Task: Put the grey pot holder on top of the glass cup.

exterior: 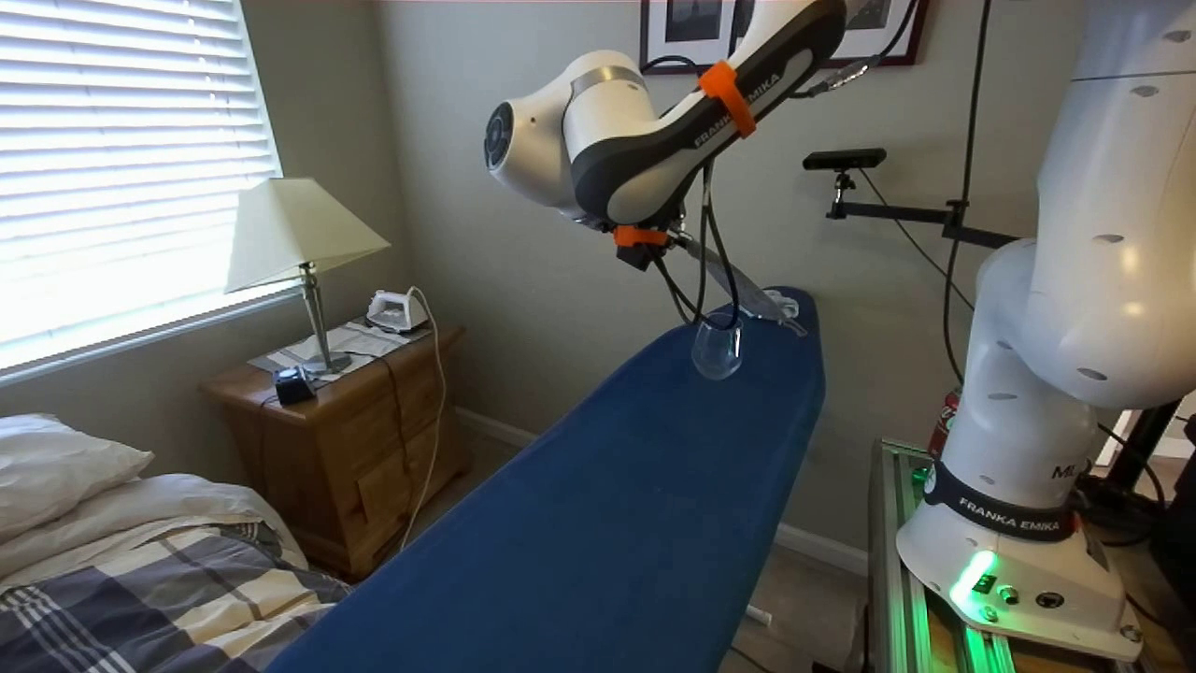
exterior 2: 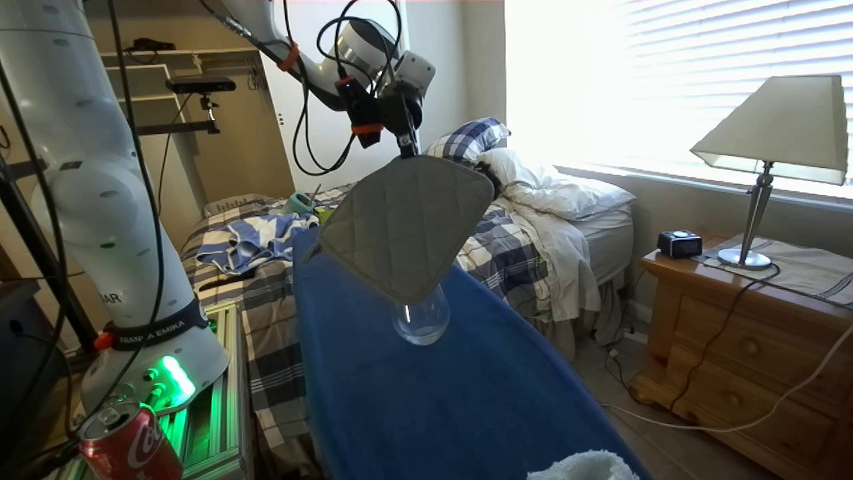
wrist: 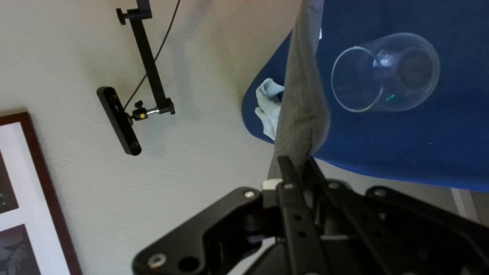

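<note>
My gripper (wrist: pixel 299 165) is shut on a corner of the grey pot holder (wrist: pixel 300 110). In an exterior view the gripper (exterior 2: pixel 408 148) sits above the pot holder (exterior 2: pixel 410 223), which hangs down tilted, its quilted face showing. It also shows edge-on as a slanted pad in an exterior view (exterior: pixel 743 280). The glass cup (exterior: pixel 717 353) stands upright on the blue board, below the pad. In an exterior view the pad hides the upper part of the cup (exterior 2: pixel 423 325). In the wrist view the cup (wrist: pixel 386 72) is right of the pad, its open rim towards the camera.
The blue ironing board (exterior: pixel 598 523) supports the cup. A crumpled white cloth (wrist: pixel 268 110) lies near its narrow end. A camera on a black arm (exterior: pixel 846 161) is by the wall. A bed (exterior 2: pixel 566 213), a nightstand with a lamp (exterior: pixel 297 234) and a red can (exterior 2: pixel 130 443) surround the board.
</note>
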